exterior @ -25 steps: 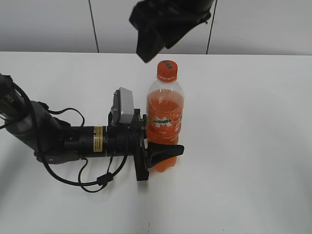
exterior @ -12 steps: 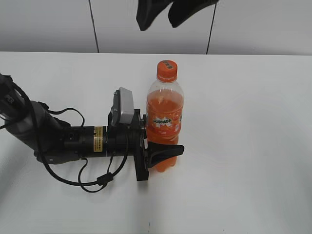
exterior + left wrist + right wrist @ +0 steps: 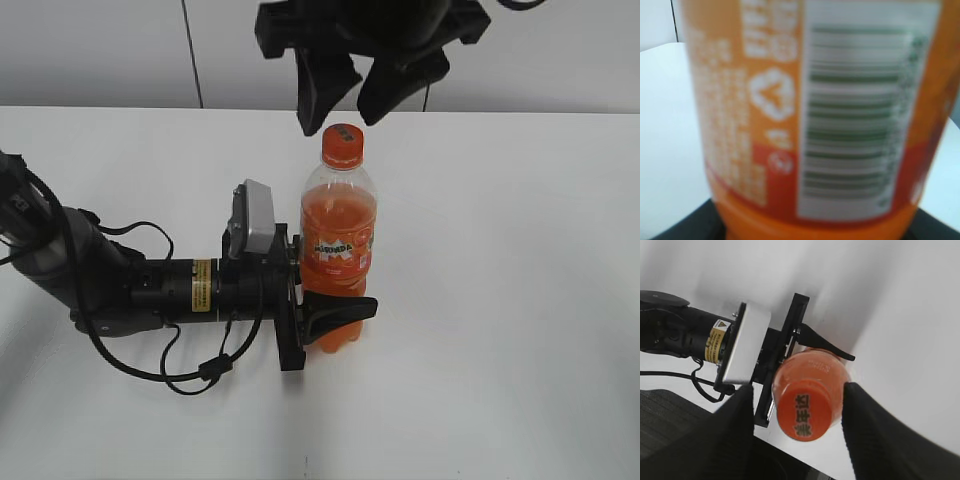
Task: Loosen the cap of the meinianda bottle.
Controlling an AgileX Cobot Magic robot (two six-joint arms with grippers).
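The meinianda bottle point(image 3: 339, 240) stands upright on the white table, full of orange liquid. Its orange cap point(image 3: 342, 145) is on top. My left gripper point(image 3: 322, 300) is shut on the lower body of the bottle from the left; the left wrist view is filled by the blurred bottle label point(image 3: 810, 115). My right gripper point(image 3: 345, 105) is open and hangs just above the cap, one finger on each side. In the right wrist view the cap point(image 3: 803, 411) with dark print sits between the open fingers point(image 3: 797, 405), with a gap on both sides.
The left arm with its grey camera block point(image 3: 255, 217) and loose cables point(image 3: 195, 365) lies across the table's left half. The white table point(image 3: 500, 300) stretches to the right. A grey wall is behind.
My right gripper has turned and come down from above the frame's top edge to just over the cap. The bottle and left arm have not moved.
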